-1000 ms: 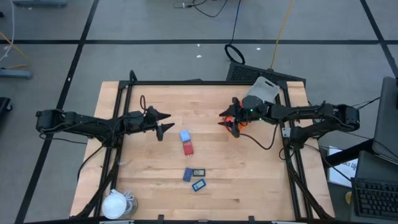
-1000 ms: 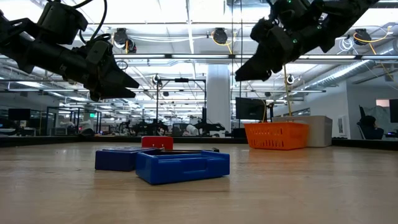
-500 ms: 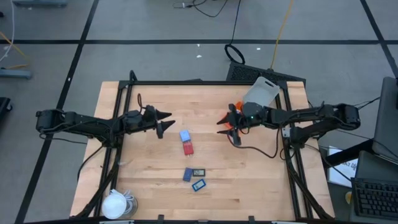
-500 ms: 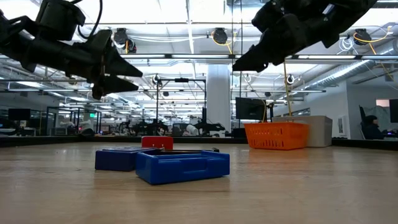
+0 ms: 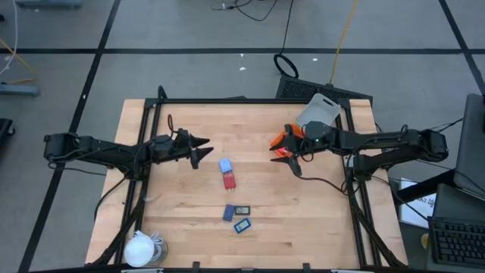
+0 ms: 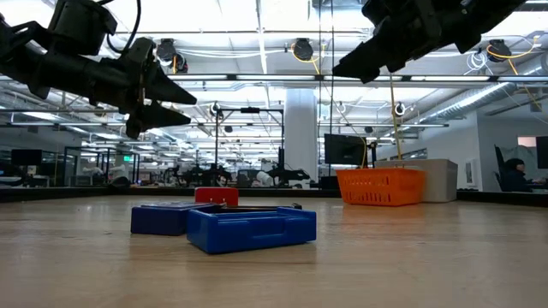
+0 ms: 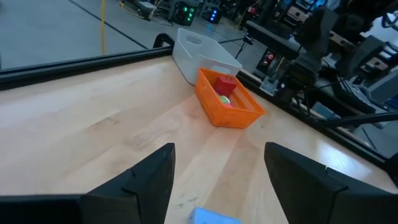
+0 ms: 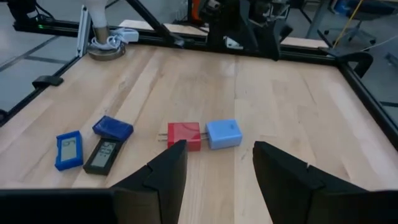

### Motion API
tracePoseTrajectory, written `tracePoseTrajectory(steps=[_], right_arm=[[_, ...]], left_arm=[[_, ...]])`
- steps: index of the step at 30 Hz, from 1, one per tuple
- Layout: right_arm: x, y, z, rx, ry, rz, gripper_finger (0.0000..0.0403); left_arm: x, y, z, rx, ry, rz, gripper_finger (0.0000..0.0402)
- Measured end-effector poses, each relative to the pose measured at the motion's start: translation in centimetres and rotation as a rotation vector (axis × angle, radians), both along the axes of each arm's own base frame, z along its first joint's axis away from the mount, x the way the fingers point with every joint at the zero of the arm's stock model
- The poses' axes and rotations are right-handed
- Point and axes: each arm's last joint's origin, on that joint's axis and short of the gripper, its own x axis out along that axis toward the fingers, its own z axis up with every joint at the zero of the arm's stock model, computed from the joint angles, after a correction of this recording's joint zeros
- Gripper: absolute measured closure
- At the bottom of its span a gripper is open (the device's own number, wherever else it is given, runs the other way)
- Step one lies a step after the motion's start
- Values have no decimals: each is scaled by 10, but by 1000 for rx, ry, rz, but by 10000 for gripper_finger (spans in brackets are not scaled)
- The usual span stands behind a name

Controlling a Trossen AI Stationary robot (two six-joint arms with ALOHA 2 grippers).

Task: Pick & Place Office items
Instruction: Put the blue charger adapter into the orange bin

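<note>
The office items lie mid-table: a pale blue cube (image 5: 225,164) (image 8: 223,133), a red block (image 5: 229,180) (image 8: 184,135), a blue piece (image 5: 229,213), a dark flat rectangle (image 5: 242,210) (image 8: 104,154) and a blue flat rectangle (image 5: 242,225) (image 8: 68,149). My left gripper (image 5: 200,149) (image 7: 217,180) hovers open, left of the cube. My right gripper (image 5: 286,158) (image 8: 214,180) hovers open near the orange tray (image 5: 282,141) (image 7: 227,99), which holds a red piece (image 7: 224,83). Both grippers are high above the table in the low view.
A grey lid or bin (image 5: 318,111) (image 7: 202,53) sits behind the orange tray at the far right. A white round lump with a cord (image 5: 140,249) lies at the near left corner. Black frame rails (image 5: 227,99) border the table.
My left gripper has tipped up from a downward slant to level and risen slightly. My right gripper has risen and drawn back a little toward the table's right. The items have stayed where they were.
</note>
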Motion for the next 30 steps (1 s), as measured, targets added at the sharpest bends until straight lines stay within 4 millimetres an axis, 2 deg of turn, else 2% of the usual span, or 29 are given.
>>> tracePoseTrajectory(steps=[9, 12, 17, 20, 27, 30], right_arm=[[-1, 0, 1, -30, -9, 14, 232], [-1, 2, 3, -33, -37, 99, 232], [-6, 0, -11, 16, -82, 182, 237], [-14, -5, -17, 11, -84, 153, 241], [-39, -12, -6, 10, -172, 83, 249], [-51, -11, -9, -3, -194, 74, 253]], left_arm=[[1, -8, 0, 1, 0, -44, 138], [1, -10, 0, 8, 1, -54, 142], [2, -12, 0, 9, -1, -64, 156], [2, -13, 0, 12, 0, -73, 161], [2, -14, 0, 13, -4, -72, 158], [2, -14, 1, 16, -4, -54, 154]])
